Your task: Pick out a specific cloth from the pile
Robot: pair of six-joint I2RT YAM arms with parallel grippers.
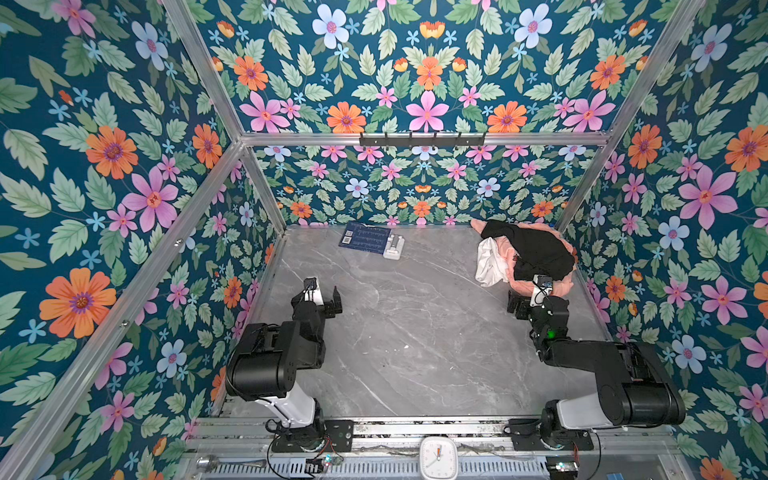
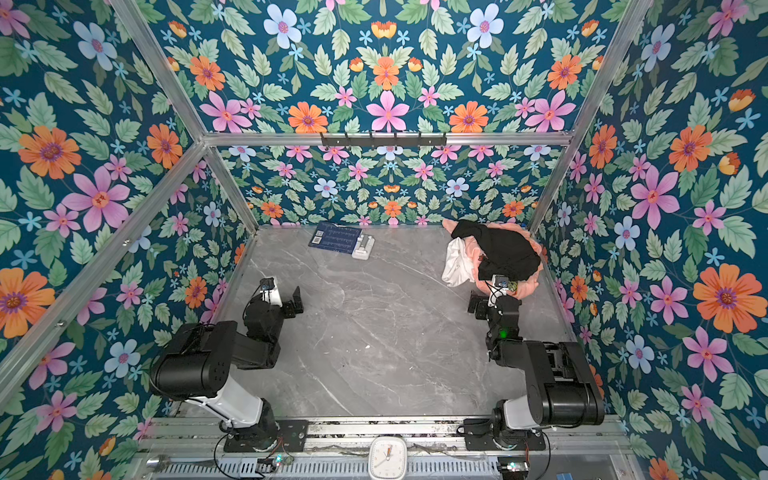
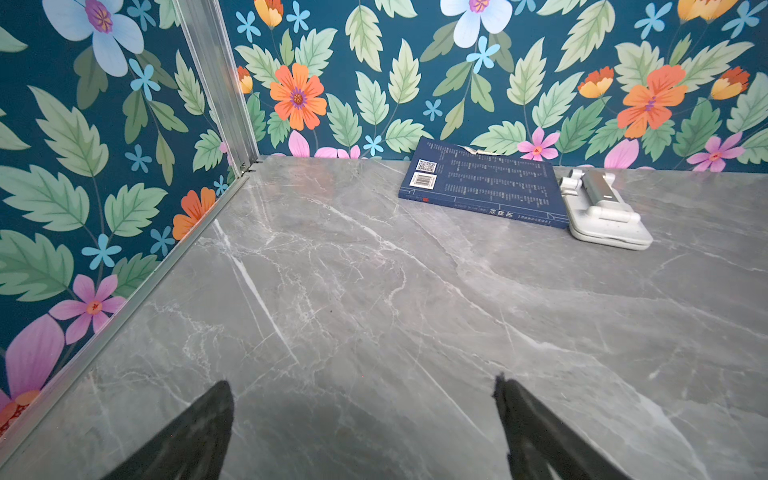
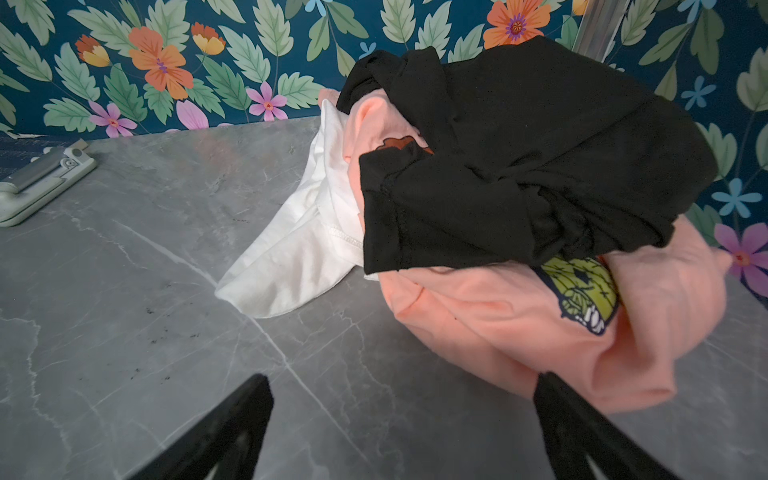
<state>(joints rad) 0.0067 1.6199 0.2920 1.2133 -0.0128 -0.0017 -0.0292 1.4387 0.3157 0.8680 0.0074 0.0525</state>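
Three garments (image 4: 519,166), one book (image 3: 482,183), apparently one stand (image 3: 602,208), two pincers (image 3: 361,380) (image 4: 403,376).

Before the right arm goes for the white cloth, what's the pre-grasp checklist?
1. State of right gripper, open and empty: ok.
2. Corner of white cloth exposed on table: ok.
3. Is white cloth free of pile: not ok, black garment and peach garment lie over it.
4. Buried extent of white cloth: cannot tell.
5. State of left gripper, open, away from pile: ok.
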